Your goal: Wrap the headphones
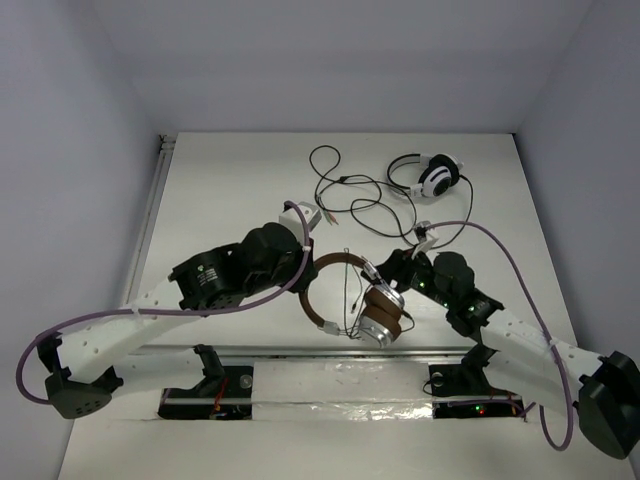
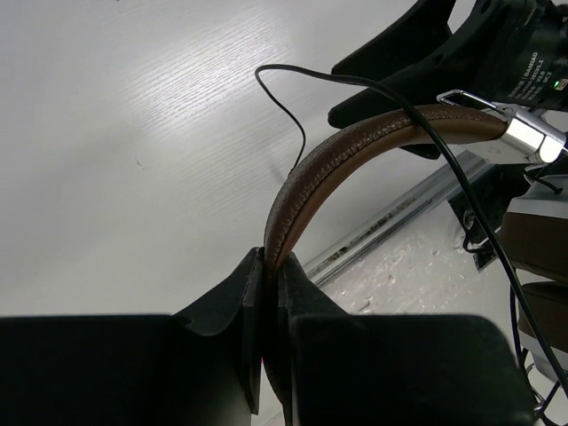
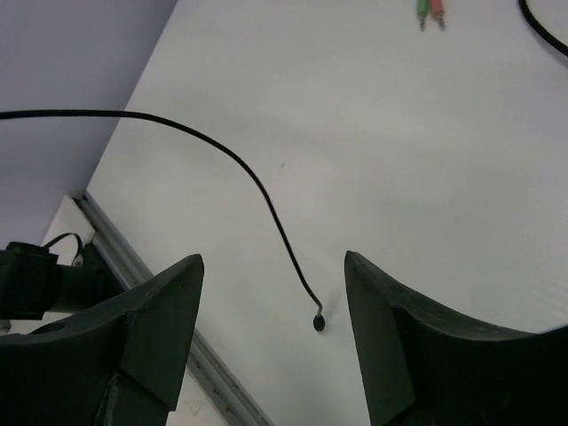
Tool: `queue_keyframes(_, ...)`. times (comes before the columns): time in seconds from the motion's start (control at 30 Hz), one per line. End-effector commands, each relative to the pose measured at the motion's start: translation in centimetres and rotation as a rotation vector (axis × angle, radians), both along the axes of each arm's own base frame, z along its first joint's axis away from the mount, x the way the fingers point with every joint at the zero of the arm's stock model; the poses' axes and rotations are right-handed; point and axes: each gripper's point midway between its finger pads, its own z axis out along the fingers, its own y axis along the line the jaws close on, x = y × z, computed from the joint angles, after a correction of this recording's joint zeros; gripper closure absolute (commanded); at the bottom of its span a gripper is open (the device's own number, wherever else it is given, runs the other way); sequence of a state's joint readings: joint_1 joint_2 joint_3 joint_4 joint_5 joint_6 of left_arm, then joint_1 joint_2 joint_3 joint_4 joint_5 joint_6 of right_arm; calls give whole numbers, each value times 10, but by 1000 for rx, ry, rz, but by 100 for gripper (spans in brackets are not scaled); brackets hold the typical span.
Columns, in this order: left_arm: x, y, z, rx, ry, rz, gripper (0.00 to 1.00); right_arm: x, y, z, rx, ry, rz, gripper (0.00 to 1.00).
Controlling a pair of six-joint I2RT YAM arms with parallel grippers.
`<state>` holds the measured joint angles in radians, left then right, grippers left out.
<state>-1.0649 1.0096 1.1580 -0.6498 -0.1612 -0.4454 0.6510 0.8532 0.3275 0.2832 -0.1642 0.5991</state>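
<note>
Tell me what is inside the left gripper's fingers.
The brown headband of the headphones, pinched edge-on between the shut fingers. Below the pinch the band still shows between the fingers. The black cable crosses the band higher up, outside the grip.

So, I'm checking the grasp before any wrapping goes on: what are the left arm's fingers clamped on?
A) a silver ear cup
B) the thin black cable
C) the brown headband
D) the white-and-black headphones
C: in the left wrist view the left gripper has its fingers shut on the brown headband, which arcs up from between them, while the black cable runs free above it.
</note>
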Motion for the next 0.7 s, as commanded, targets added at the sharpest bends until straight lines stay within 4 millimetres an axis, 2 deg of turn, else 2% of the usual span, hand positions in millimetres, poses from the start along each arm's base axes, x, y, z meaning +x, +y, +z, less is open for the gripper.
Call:
queue_keyframes(0.0,-1,-7,30,-70,-27,-29,100,-3,21,42,125,-140,115,29)
queue_keyframes(0.1,-2,-8,33,-68,-25,-41,100,-3,31,35,130,-123,159,28)
queue_keyframes(0.3,-2,-10,42,-66,-35,-51,100,12,45,14,122,-51,160,29)
queue_keyframes(0.4,-1,-10,44,-61,-43,-54,100,10,51,14,152,-41,187,37)
queue_keyframes(0.43,-1,-10,43,-56,-41,-55,100,7,52,13,163,-35,200,41)
queue_keyframes(0.47,0,-10,43,-53,-42,-56,100,7,54,17,183,-43,204,57)
queue_keyframes(0.53,0,-11,40,-45,-37,-62,100,9,56,22,199,-48,207,71)
queue_keyframes(0.57,-1,-12,40,-49,-36,-67,100,10,57,28,217,-59,205,86)
queue_keyframes(0.6,-1,-13,40,-47,-36,-71,100,12,57,33,228,-65,197,96)
queue_keyframes(0.63,-1,-13,40,-48,-35,-70,100,17,53,43,244,-88,158,100)
queue_keyframes(0.67,1,-11,40,-45,-36,-61,100,21,50,48,254,-90,125,100)
